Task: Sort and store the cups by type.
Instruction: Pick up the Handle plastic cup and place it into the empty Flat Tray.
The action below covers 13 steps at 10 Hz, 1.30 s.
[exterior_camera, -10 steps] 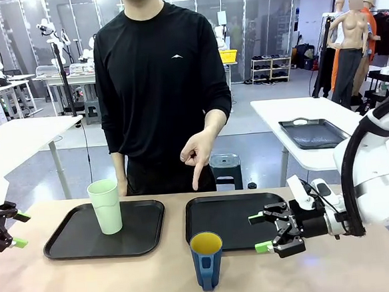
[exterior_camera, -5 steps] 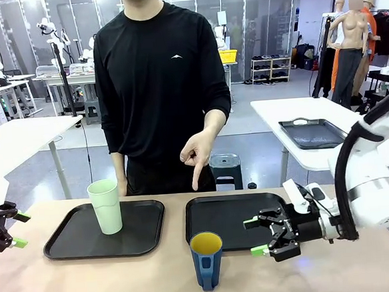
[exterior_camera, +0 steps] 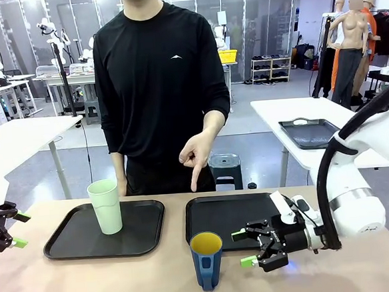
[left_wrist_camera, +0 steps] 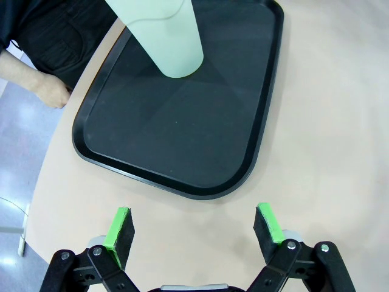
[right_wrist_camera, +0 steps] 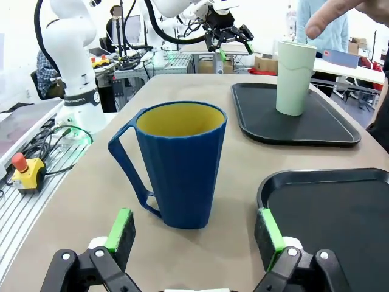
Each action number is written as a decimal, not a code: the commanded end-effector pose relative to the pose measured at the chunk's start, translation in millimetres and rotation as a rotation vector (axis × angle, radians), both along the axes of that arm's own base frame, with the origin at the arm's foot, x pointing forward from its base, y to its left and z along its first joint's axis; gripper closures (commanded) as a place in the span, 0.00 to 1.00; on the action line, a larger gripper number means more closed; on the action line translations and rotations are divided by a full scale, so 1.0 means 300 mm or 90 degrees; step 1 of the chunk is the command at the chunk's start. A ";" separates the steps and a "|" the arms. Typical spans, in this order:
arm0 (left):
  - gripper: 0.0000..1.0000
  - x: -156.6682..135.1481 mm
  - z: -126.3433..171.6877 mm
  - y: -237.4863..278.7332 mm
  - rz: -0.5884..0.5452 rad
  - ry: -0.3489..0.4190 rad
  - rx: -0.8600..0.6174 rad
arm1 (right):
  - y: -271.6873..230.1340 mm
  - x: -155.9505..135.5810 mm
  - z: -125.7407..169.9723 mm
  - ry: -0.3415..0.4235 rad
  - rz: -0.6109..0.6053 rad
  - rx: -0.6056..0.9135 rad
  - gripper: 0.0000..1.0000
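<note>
No readable print on either cup. Blue mug, yellow inside, ribbed wall, handle toward me, stands on bare table just in front of the right tray. Mint tumbler upright on left tray. My right gripper wide open, empty, beside the mug; left gripper open, empty, near tray's edge. Person's hand points down.

Two black trays lie side by side on the tan table.
</note>
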<state>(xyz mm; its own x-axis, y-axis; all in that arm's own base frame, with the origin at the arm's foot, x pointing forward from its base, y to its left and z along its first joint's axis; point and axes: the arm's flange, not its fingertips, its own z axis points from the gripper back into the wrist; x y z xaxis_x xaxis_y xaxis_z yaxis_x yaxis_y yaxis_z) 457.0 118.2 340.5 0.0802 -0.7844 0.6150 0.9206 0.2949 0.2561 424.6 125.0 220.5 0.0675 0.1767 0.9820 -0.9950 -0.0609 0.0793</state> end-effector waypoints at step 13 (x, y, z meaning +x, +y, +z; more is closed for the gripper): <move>0.00 0.002 0.005 0.001 -0.004 -0.007 -0.013 | 0.229 -0.037 -0.079 -0.004 0.054 0.052 0.00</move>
